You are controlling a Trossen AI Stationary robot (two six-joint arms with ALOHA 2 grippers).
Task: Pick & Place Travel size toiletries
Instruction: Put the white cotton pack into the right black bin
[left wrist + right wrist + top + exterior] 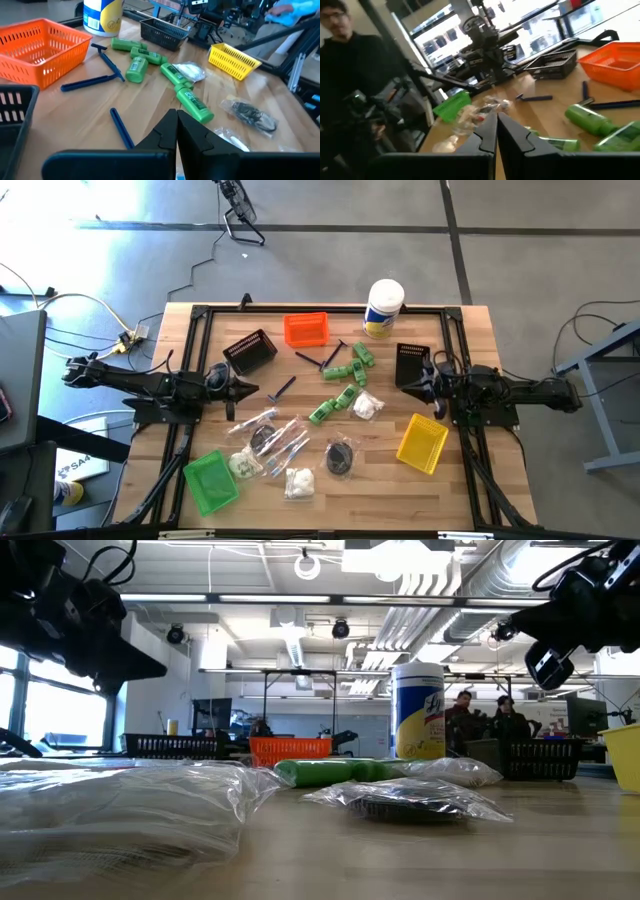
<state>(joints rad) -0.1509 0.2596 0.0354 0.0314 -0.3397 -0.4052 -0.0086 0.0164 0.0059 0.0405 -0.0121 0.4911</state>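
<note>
— Many toiletries (300,442) strewn mid-table, between both arms. Nearest pick?
— Probably blue razor (281,389), lying just ahead of left gripper (248,386), long axis slanting across its reach.
— Jaws?
— Pressed together, holding nothing. Same for right gripper (412,385), hovering near black bin (412,363), farther from green bottles (350,369).

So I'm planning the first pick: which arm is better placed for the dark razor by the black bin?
Left. Its shut claw sits right beside the razor; the right claw waits across the table.
</note>
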